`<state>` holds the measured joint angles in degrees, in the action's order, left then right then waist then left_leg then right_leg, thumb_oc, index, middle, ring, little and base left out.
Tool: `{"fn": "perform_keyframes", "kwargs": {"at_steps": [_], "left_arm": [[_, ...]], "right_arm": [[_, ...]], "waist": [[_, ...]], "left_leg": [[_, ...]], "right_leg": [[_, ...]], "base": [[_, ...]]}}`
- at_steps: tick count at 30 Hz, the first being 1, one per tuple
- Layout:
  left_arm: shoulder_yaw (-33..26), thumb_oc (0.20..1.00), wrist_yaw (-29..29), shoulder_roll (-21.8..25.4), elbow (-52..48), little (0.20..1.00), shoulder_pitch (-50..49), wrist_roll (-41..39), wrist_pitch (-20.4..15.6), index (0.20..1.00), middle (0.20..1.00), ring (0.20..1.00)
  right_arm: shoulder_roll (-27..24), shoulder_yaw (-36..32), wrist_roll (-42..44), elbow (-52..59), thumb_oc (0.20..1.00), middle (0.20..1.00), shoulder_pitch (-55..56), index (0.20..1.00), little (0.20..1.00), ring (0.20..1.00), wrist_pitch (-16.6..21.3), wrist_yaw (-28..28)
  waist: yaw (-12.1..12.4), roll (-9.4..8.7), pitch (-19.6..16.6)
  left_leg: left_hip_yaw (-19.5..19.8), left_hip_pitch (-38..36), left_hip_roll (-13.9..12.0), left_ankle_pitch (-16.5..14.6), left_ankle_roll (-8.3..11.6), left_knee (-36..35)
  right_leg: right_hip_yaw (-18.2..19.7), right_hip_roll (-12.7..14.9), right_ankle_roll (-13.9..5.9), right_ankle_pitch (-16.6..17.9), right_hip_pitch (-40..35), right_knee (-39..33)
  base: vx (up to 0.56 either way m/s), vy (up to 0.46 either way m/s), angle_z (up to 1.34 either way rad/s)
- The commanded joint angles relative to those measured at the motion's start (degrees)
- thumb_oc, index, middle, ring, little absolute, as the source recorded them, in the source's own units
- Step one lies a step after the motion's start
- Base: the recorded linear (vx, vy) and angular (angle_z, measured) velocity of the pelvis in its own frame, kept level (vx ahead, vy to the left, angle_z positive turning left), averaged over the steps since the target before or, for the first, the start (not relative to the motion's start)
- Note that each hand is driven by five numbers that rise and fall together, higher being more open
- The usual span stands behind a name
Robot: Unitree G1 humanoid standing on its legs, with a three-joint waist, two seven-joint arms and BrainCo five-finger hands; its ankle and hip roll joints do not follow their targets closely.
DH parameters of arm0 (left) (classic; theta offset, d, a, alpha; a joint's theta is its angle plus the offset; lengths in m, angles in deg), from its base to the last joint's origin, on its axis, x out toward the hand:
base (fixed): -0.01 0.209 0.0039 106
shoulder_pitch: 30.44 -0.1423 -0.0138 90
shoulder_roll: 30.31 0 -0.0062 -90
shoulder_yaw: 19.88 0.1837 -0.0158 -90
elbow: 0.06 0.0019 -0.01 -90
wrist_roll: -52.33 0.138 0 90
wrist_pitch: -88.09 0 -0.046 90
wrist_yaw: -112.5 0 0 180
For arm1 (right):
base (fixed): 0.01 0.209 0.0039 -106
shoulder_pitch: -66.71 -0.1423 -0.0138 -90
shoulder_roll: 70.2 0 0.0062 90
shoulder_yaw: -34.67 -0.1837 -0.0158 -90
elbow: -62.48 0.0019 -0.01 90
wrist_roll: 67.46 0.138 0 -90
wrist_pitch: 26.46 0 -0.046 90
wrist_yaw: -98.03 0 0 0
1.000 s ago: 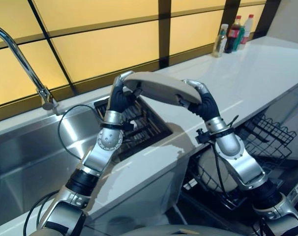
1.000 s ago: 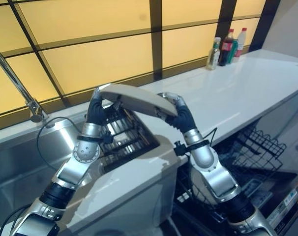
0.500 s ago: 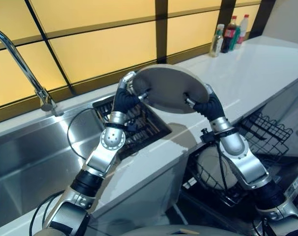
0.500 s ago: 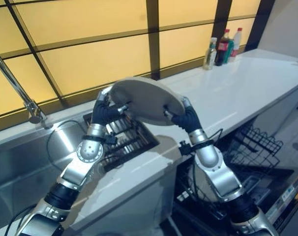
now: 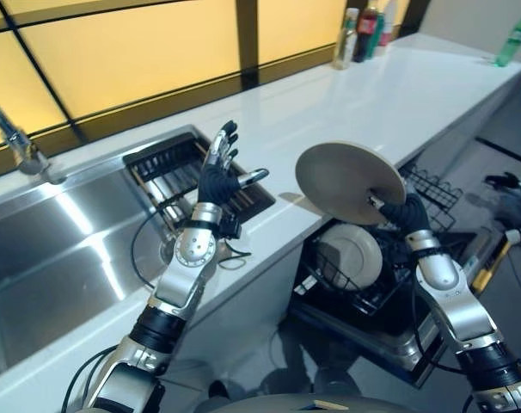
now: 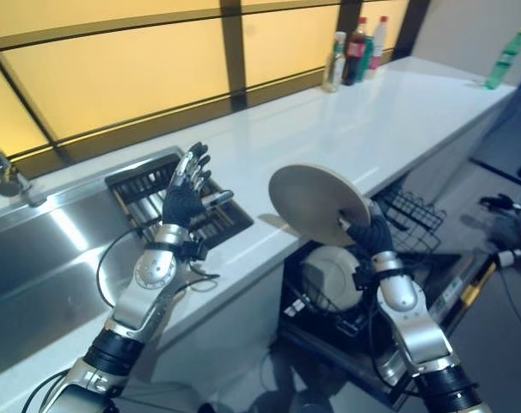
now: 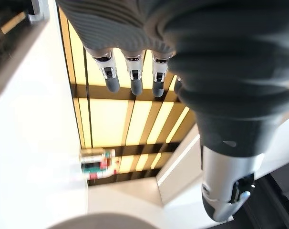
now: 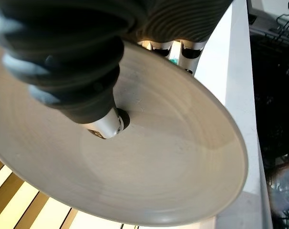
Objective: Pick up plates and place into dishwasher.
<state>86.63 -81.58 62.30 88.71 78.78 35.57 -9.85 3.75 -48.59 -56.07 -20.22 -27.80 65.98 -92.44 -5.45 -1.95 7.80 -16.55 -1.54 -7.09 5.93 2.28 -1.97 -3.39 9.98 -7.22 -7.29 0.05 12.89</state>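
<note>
Plate (image 5: 348, 181) in the right hand (image 5: 401, 212), held tilted on edge out past the front edge of the white bench (image 5: 355, 95), above the open dishwasher (image 5: 389, 284). The right wrist view shows the thumb pressed on the plate's near face and the fingers (image 8: 172, 50) curled behind its rim, so the hand pinches the plate. Below it, a second plate (image 5: 351, 255) stands in the dishwasher's black wire rack (image 5: 428, 188), which is pulled out from under the bench.

The left hand (image 5: 217, 172) is raised over the bench by the right end of the steel sink (image 5: 63, 249), fingers straight and spread, thumb out to the side, holding nothing. Just behind it a dark slatted drying rack (image 5: 179, 168) sits in the sink's right end. A tap (image 5: 20, 146) stands at the sink's back edge. Several bottles (image 5: 364, 30) stand at the far back corner of the bench, against the yellow panelled wall, and a green bottle (image 5: 511, 39) stands at the far right end.
</note>
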Motion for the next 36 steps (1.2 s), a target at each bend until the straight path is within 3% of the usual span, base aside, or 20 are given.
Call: {"fn": "perform_keyframes", "kwargs": {"at_steps": [1, 5, 9, 10, 12, 13, 17, 21, 25, 28, 32, 36], "left_arm": [[0.6, 1.0, 1.4, 0.0, -1.4, 1.0, 0.0, -1.2, -1.4, 1.0, 1.0, 1.0], [0.6, 1.0, 2.5, -0.4, 0.0, 1.0, -0.9, -3.0, -2.7, 1.0, 1.0, 1.0], [-0.6, 1.0, 5.0, -0.5, -2.7, 1.0, -5.0, -7.1, -4.5, 1.0, 1.0, 1.0], [-1.1, 1.0, 5.6, -0.5, -3.3, 1.0, -6.2, -8.1, -4.9, 1.0, 1.0, 1.0], [-2.0, 1.0, 6.1, -0.5, -4.9, 1.0, -8.9, -8.6, -6.8, 1.0, 1.0, 1.0], [-2.6, 1.0, 6.7, -0.4, -5.9, 1.0, -10.3, -9.2, -7.6, 1.0, 1.0, 1.0], [-4.4, 1.0, 15.1, 0.4, -8.3, 1.0, -14.3, -17.9, -8.6, 1.0, 1.0, 1.0], [-2.1, 1.0, 21.1, 1.1, -9.4, 1.0, -17.2, -23.4, -8.6, 1.0, 1.0, 1.0], [1.4, 1.0, 23.4, 0.9, -5.6, 1.0, -17.1, -25.2, -10.1, 1.0, 1.0, 1.0], [3.1, 1.0, 22.9, 1.1, -4.8, 1.0, -17.3, -23.2, -11.5, 1.0, 1.0, 1.0], [2.8, 1.0, 25.3, 2.4, -5.8, 1.0, -17.9, -22.6, -9.2, 1.0, 1.0, 1.0], [4.0, 1.0, 32.0, 4.5, -6.5, 1.0, -19.5, -24.3, -6.2, 1.0, 1.0, 1.0]], "right_arm": [[1.5, -2.6, -0.4, -0.2, 0.2, 0.2, -1.0, 0.2, 0.2, 0.2, 4.9, -2.4], [0.9, -2.7, -0.3, -2.4, 0.2, 0.2, -2.2, 0.2, 0.2, 0.2, 3.7, -4.2], [-0.1, -3.3, -0.8, -1.8, 0.2, 0.2, -2.1, 0.2, 0.2, 0.2, 0.8, -5.3], [-0.5, -3.5, -0.4, -1.6, 0.2, 0.2, -2.1, 0.2, 0.2, 0.2, 0.3, -4.8], [-1.5, -3.4, -0.1, -1.9, 0.2, 0.2, -3.3, 0.2, 0.2, 0.2, -0.5, -3.6], [-1.9, -3.0, -0.1, -2.8, 0.2, 0.2, -4.2, 0.2, 0.2, 0.2, -0.2, -3.3], [-0.6, -2.6, -2.1, -4.7, 0.2, 0.2, -3.6, 0.2, 0.2, 0.2, -0.8, -4.8], [0.7, -3.1, -4.4, -4.5, 0.2, 0.2, -0.5, 0.2, 0.2, 0.2, -0.9, -5.9], [1.2, -3.2, -7.3, -6.7, 0.2, 0.2, -0.6, 0.2, 0.2, 0.2, 0.0, -8.3], [1.1, -2.4, -9.8, -11.9, 0.2, 0.2, -3.1, 0.2, 0.2, 0.2, 1.1, -8.5], [0.8, -1.1, -11.6, -17.9, 0.2, 0.2, -5.8, 0.2, 0.2, 0.2, 1.3, -10.9], [-0.3, -1.8, -10.6, -21.7, 0.2, 0.2, -8.7, 0.2, 0.2, 0.2, 0.5, -12.4]], "waist": [[-1.6, -1.76, -3.6], [-0.5, -2.06, -3.5], [0.1, -2.52, -2.5], [0.5, -2.83, -2.3], [2.0, -3.23, -1.3], [2.4, -2.85, -1.0], [2.3, -0.46, -1.2], [1.4, -0.03, -1.5], [0.2, -0.3, -1.4], [1.2, -0.6, -1.1], [3.6, -1.35, -1.0], [5.7, -1.94, -0.4]], "left_leg": [[2.1, 3.0, 2.3, -7.9, -3.28, 5.3], [2.5, 4.1, -0.9, -6.5, -0.52, 5.8], [6.2, 7.0, -3.2, -5.6, 1.38, 8.4], [8.3, 7.6, -2.8, -6.1, 1.68, 10.0], [15.8, 9.3, 1.0, -10.2, 1.25, 16.5], [16.6, 9.0, 2.4, -11.3, 0.72, 16.8], [16.6, 4.1, 3.2, -9.9, -0.42, 9.6], [15.6, 2.0, 4.6, -9.6, -1.8, 5.5], [13.3, 1.2, 5.8, -11.0, -3.39, 5.5], [11.0, 1.6, 6.2, -12.1, -3.97, 6.9], [10.7, 2.8, 5.7, -12.8, -3.37, 9.0], [12.0, 4.6, 3.8, -13.1, -2.13, 11.2]], "right_leg": [[0.6, 2.8, -4.71, 12.3, -0.8, 1.8], [-2.5, -0.4, -3.17, 4.8, -3.2, -4.5], [-1.0, -3.3, 0.43, 2.9, -2.5, -5.6], [-0.4, -3.4, 0.99, 3.4, -2.4, -6.1], [2.5, -3.1, 1.63, 4.3, -1.7, -6.2], [3.6, -3.2, 1.42, 4.4, -1.3, -5.9], [5.5, -3.2, 0.03, 4.7, 0.8, -4.5], [5.4, -1.4, -2.33, 7.5, 2.4, -4.4], [6.1, -0.3, -3.74, 10.1, 4.9, -2.0], [3.1, 1.5, -4.12, 10.4, 5.5, -0.1], [1.1, 4.6, -4.31, 12.0, 3.8, -3.4], [-0.6, 4.1, -4.59, 10.8, 2.2, -6.5]], "base": [[0.03, -0.247, -0.18], [0.01, -0.288, -0.05], [0.0, -0.185, 0.07], [0.01, -0.101, 0.1], [0.01, -0.051, -0.17], [0.01, 0.033, -0.62], [0.04, 0.103, -0.63], [0.0, 0.12, -0.18], [-0.04, 0.072, -0.21], [-0.05, -0.011, -0.24], [-0.02, -0.135, -0.41], [0.04, -0.227, 0.11]]}}
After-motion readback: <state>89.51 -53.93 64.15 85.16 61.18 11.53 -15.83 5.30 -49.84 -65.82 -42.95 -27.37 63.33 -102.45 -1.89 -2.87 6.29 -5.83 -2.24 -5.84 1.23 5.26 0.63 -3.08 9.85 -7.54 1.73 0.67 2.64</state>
